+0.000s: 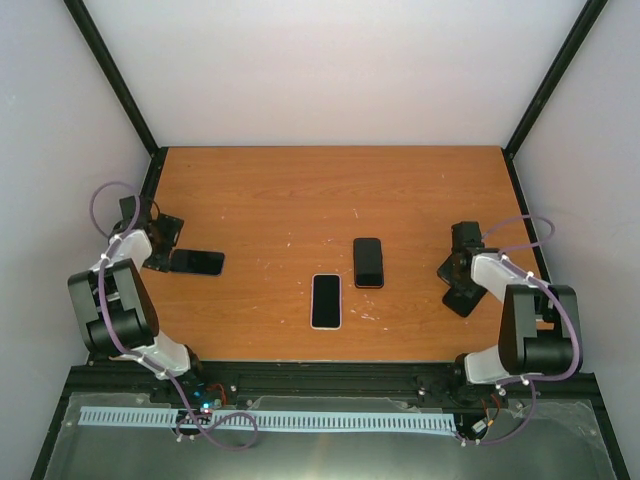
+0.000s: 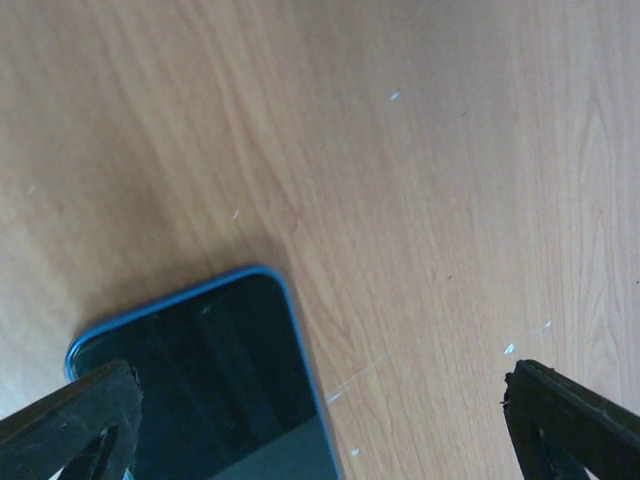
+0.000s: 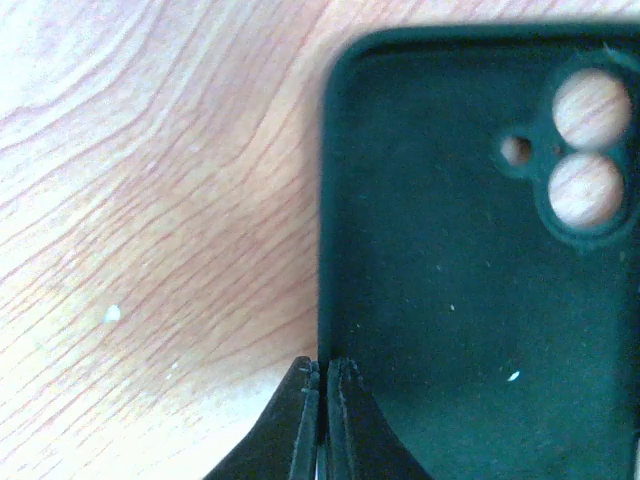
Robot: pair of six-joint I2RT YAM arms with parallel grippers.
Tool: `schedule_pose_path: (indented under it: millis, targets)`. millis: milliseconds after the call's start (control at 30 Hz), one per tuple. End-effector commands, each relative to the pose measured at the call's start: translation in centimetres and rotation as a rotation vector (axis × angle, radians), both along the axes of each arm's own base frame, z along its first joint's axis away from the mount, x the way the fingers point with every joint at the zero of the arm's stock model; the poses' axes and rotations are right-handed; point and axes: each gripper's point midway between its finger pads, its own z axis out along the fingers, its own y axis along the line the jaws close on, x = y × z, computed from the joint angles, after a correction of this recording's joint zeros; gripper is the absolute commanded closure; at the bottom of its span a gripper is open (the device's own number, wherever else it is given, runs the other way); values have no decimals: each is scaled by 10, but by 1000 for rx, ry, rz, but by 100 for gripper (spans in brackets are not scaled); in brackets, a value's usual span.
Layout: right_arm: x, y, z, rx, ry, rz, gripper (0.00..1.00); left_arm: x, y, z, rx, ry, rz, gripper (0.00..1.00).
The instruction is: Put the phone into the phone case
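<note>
A black-screened phone with a blue rim (image 1: pixel 197 262) lies flat at the table's left. My left gripper (image 1: pixel 158 243) is open over its end. In the left wrist view the phone (image 2: pixel 215 385) sits low between the open fingertips (image 2: pixel 75 415), nearer the left one, and nothing is held. My right gripper (image 1: pixel 456 272) is at the right side, shut on a dark green phone case (image 1: pixel 465 302). In the right wrist view the gripper (image 3: pixel 323 375) pinches the case's (image 3: pixel 470 290) left side wall. The case's inside faces up and its camera holes show.
A phone with a white rim (image 1: pixel 326 301) lies at the table's middle front. A dark phone or case with a reddish rim (image 1: pixel 368 262) lies just right of it and further back. Black frame posts stand at the back corners.
</note>
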Motion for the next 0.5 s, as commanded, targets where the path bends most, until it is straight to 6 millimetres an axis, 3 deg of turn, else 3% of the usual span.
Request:
schedule_pose_path:
  millis: [0, 200, 333, 467]
  targets:
    - [11, 20, 13, 97, -100, 83, 97, -21, -15, -4, -103, 56, 69, 1]
    - [23, 51, 40, 169, -200, 206, 97, -26, -27, -17, -192, 158, 58, 1]
    - [29, 89, 65, 220, -270, 328, 97, -24, -42, -26, -263, 176, 19, 0]
    - [29, 127, 87, 282, -313, 415, 97, -19, -45, -26, -257, 172, 4, 1]
